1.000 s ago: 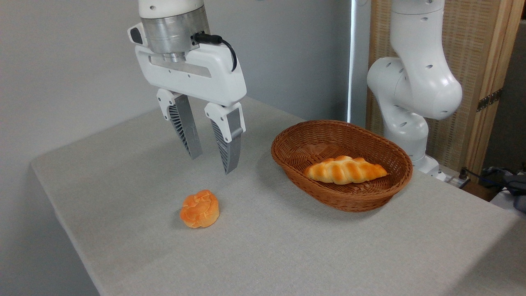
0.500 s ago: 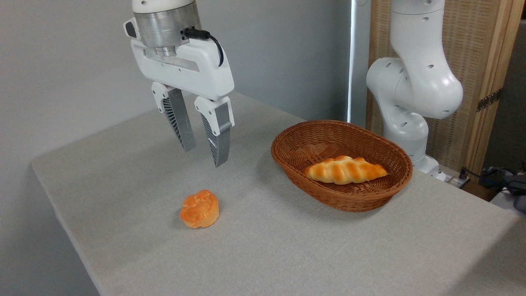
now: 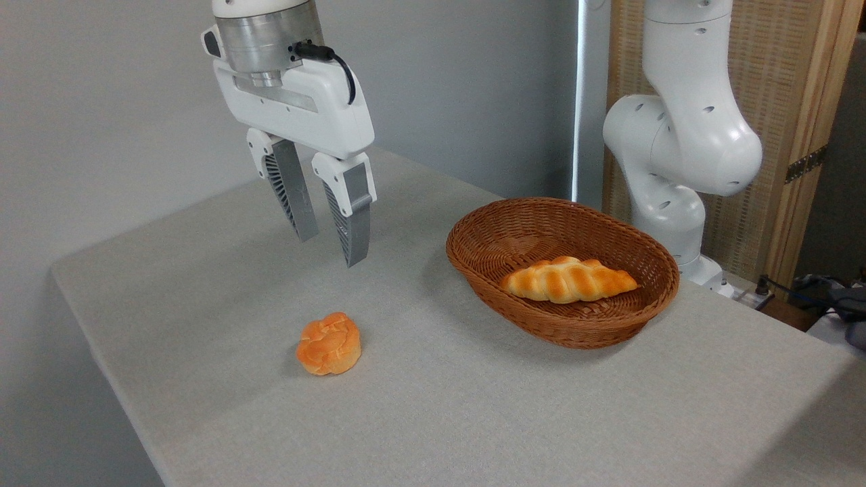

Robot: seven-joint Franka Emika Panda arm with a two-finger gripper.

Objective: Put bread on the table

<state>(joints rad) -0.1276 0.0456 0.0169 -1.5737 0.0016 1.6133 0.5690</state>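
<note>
Looks like a robotics lab staged as a mock kitchen. White robot arm [image 3: 683, 135] bolted just behind the cloth-covered tabletop [image 3: 473, 406], bare grey wall [image 3: 101, 101] to the left of the arm, wooden screen [image 3: 791, 101] and loose cables [image 3: 822, 287] right of it.

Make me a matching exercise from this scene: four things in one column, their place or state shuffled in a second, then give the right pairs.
Things:
1. bun
2. braided loaf
3. gripper
4. basket

Places or states:
A. inside the basket
B. in the air, empty, fingers apart
C. on the grey table cloth, touching nothing else
D. on the table, right of the bun

Pairs: 1-C, 2-A, 3-B, 4-D
</note>
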